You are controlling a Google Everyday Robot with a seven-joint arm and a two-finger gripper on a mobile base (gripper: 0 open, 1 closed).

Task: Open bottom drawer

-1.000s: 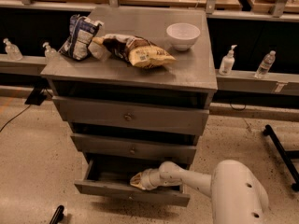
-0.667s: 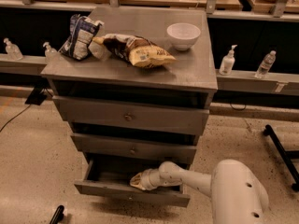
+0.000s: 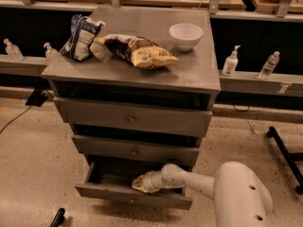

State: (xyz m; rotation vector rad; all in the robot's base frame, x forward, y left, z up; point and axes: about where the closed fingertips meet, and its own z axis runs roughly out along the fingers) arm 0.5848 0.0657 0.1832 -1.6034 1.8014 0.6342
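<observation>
The bottom drawer (image 3: 113,193), lowest in the cabinet (image 3: 199,82), stands partly pulled out, unchanged since a second ago. The gripper (image 3: 141,183) sits inside it; its grasp state cannot be told. Opening appears largely done.

White arm (image 3: 199,184) is stretched out pretty much level, pointing left. The gripper (image 3: 140,183) sits low at its tip, wrist joint (image 3: 168,174) right behind it, big rounded housing (image 3: 241,197) further right.
</observation>
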